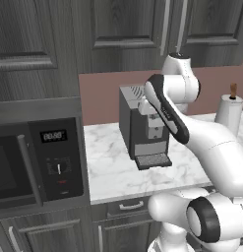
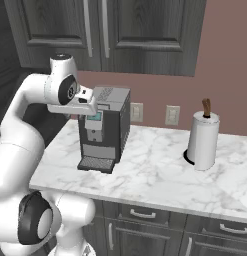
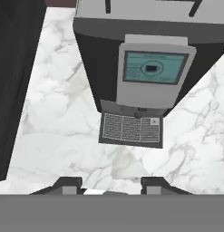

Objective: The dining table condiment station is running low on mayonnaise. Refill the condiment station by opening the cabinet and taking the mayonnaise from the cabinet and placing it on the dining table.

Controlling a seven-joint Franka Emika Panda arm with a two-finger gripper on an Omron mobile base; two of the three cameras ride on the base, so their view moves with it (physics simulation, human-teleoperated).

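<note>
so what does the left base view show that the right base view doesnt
Left base view only: a microwave set in the dark unit left of the counter. Right base view only: two wall outlets on the backsplash. Both share the coffee machine on the marble counter, the paper towel roll, the closed cabinet doors above, and the arm.

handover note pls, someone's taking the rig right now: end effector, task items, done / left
End effector: in the hand view its tips stand apart with nothing between them, so open and empty. It hangs above the marble counter, looking down on the coffee machine.
Cabinet: doors shut above the counter, silver bar handles untouched.
Mayonnaise: presumably behind those doors, unconfirmed.
Also there: microwave to the left, paper towel roll to the right.
Done: nothing visible.
Left: open the cabinet, take out the mayonnaise, drive it to the dining table and set it down.
</note>
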